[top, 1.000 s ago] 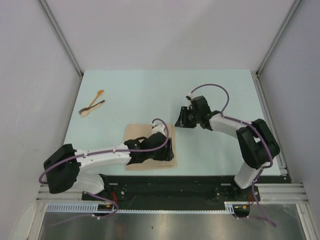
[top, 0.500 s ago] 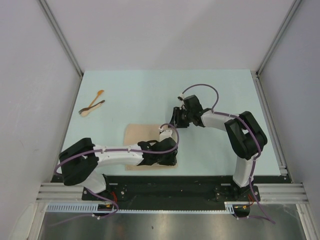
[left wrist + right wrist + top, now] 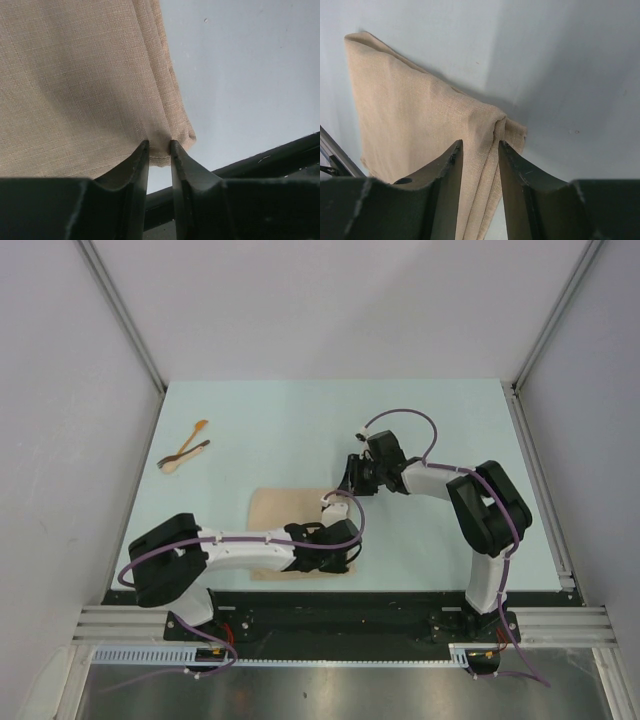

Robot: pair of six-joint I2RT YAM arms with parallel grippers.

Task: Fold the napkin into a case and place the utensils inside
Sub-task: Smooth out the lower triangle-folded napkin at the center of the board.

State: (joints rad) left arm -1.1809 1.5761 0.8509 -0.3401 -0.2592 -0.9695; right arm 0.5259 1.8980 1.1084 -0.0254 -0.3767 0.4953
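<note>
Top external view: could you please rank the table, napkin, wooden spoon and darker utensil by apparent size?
1. table
2. napkin, partly covered
3. wooden spoon and darker utensil, too alike to rank

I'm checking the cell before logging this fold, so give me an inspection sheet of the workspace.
Surface: pale green table.
Job's things: beige napkin folded, near front centre; two utensils lying together, far left, away from both grippers.
Clutter: nothing seen.
Grippers: left gripper is closing on the napkin's near right corner; right gripper is still open at its far right corner.
Cables: purple cables, one loop per side.
Surroundings: grey walls, metal rail in front.
</note>
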